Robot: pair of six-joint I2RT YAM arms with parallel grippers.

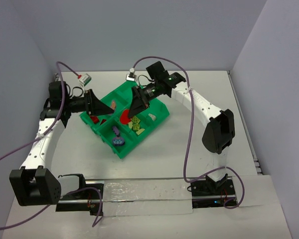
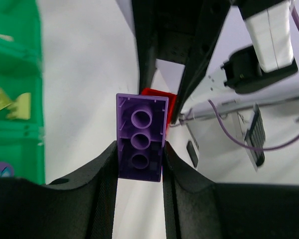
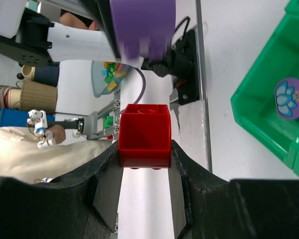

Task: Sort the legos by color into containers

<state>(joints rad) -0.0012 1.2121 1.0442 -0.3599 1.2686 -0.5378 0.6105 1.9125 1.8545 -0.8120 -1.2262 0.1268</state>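
Above the tray (image 1: 160, 113), our left end effector (image 2: 139, 167) pinches a purple brick (image 2: 140, 138), our right end effector (image 3: 144, 157) a red brick (image 3: 144, 133), seemingly to part colours.

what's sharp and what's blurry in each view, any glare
Left wrist: the purple brick is crisp, while the green tray at the left edge is soft. Right wrist: the red brick is sharp, but the same purple brick at the top is smeared. Top external: even light and soft shadows, with mild glare on the glossy strip near the bottom.
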